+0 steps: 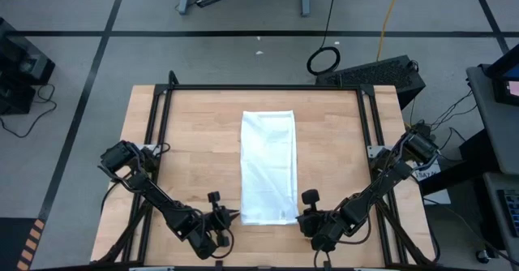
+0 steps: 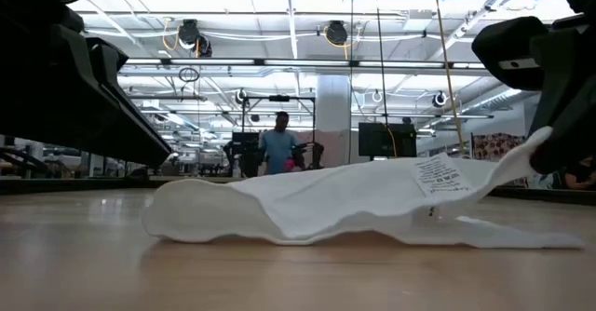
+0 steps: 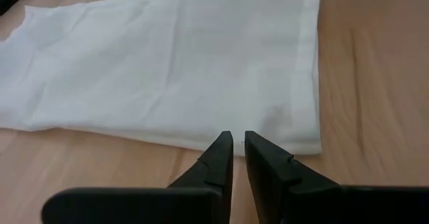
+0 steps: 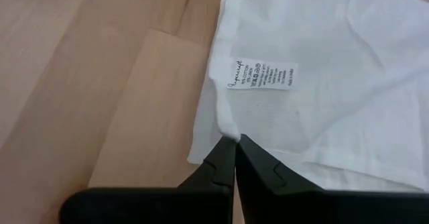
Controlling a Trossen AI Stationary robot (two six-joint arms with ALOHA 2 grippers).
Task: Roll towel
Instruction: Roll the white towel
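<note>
On table (image 1: pixel 203 117), right claw pinches towel (image 1: pixel 268 165) near edge.

Overhead view straight down, table-level view across, wrist views close, all sharing towel (image 1: pixel 269 176)

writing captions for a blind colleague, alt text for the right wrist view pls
The right gripper is pinched shut on the edge of the white towel, just below its printed care label, with the wooden table bare beside it.
</note>
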